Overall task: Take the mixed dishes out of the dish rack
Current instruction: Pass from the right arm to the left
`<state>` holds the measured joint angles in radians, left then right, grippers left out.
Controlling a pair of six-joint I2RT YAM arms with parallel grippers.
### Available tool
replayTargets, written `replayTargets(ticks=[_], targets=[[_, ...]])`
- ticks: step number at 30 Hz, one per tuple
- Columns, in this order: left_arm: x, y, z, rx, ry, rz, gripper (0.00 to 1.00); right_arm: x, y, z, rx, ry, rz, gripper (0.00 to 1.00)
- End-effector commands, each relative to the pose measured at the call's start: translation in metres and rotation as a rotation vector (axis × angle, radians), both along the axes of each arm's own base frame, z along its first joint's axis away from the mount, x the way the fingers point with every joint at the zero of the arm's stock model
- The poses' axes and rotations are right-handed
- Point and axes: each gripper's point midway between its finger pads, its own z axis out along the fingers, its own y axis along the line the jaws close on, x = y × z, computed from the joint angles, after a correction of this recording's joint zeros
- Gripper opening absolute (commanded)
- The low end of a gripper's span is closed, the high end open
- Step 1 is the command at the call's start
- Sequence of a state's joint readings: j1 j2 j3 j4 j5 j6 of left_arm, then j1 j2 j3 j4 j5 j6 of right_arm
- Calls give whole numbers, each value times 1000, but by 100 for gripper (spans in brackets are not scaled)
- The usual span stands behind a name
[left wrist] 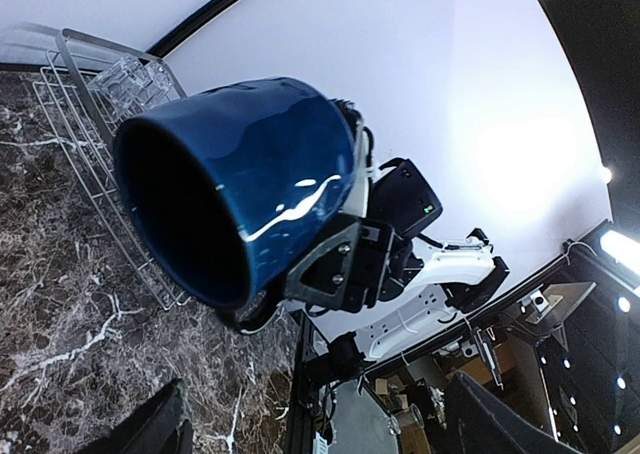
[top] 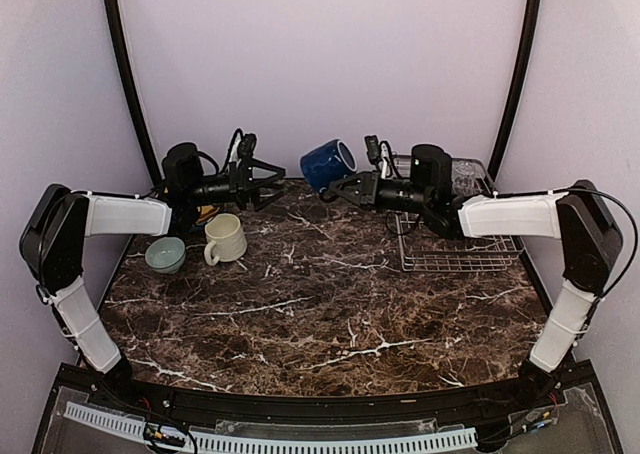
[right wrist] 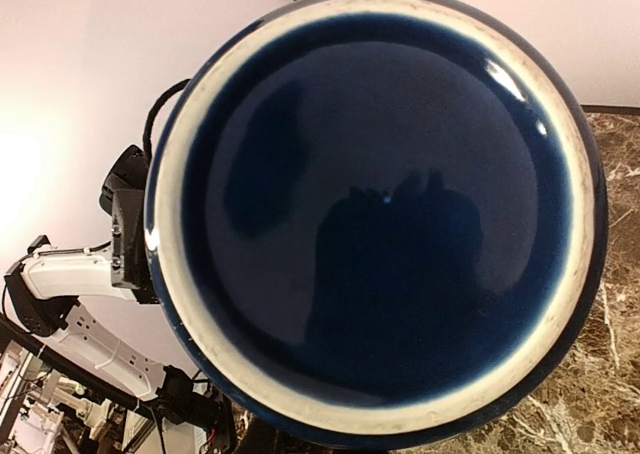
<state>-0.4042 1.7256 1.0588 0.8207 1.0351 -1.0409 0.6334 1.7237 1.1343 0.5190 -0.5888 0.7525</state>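
Above the desk (top: 300, 314), the right pincer (top: 330, 187) grips a glossy dark navy mug (top: 328, 162) — tipped sideways, axis slanted, mouth facing the wide-spread, empty left pincer (top: 274, 171).

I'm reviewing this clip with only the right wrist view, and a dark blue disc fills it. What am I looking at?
Observer: The base of the dark navy mug; the right claw holds it aloft on its side.
Operator: Is the left claw on it?
Observer: No, the left claw is open, apart from the mug's mouth.
Operator: Anything left in the rack?
Observer: A clear glass tumbler at the dish rack's far end; the right arm hides part.
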Motion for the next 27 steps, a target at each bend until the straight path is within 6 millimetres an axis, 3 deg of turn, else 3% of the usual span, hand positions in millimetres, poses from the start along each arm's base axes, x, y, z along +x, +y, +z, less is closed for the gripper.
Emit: replayTargets(ticks=[1, 7, 16, 27], targets=[[-13, -1, 20, -72, -33, -58, 84, -8, 20, 48, 169, -118, 72, 0], [-13, -3, 17, -94, -7, -74, 80, -19, 35, 49, 211, -124, 119, 0], [-8, -3, 9, -84, 15, -54, 79, -25, 24, 51, 173, -175, 72, 0], [0, 0, -6, -32, 17, -11, 80, -28, 32, 42, 196, -139, 120, 0]])
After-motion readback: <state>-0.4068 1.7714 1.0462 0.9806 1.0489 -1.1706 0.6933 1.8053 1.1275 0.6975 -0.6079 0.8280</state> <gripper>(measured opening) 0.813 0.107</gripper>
